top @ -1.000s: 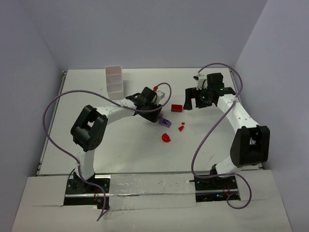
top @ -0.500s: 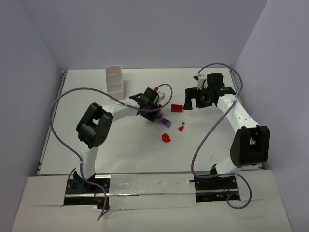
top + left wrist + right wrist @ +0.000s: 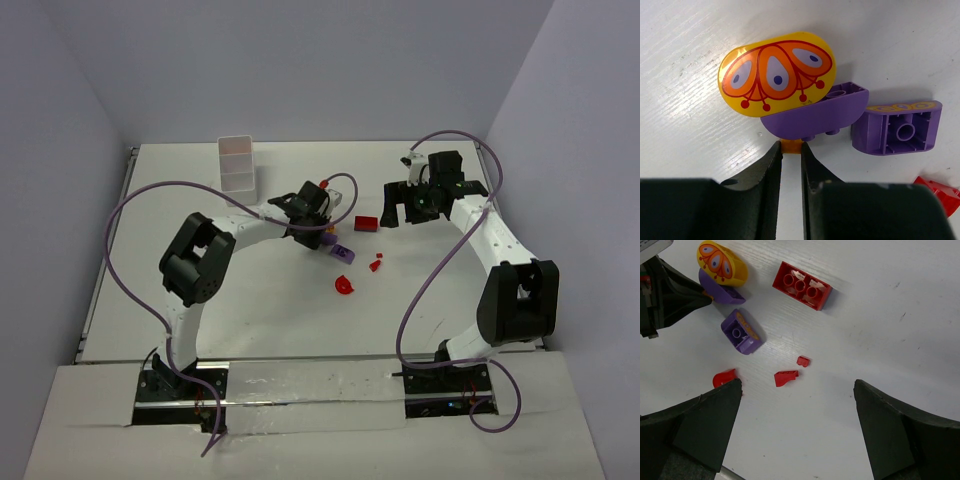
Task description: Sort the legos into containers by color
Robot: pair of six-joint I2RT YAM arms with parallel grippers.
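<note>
In the left wrist view my left gripper (image 3: 791, 150) is shut on a tiny orange lego (image 3: 791, 145) at its fingertips. It touches a purple half-round lego (image 3: 815, 116) under a yellow-orange oval piece (image 3: 777, 72). A purple brick (image 3: 897, 127) lies just to the right. In the top view the left gripper (image 3: 320, 230) sits at this cluster. My right gripper (image 3: 797, 427) is open and empty above the table. Below it lie a red brick (image 3: 801, 285), two tiny red pieces (image 3: 786, 377), and a red round piece (image 3: 724, 377). The white three-compartment tray (image 3: 237, 163) stands at the back left.
A small red cable plug shows just behind the left wrist. The red brick (image 3: 366, 223) lies between the two grippers. A red round piece (image 3: 345, 285) lies nearer the front. Purple cables loop beside both arms. Walls close the table at the back and sides.
The left arm's elbow has shifted slightly right and back while its gripper stayed at the purple pieces. The right arm has not moved.
</note>
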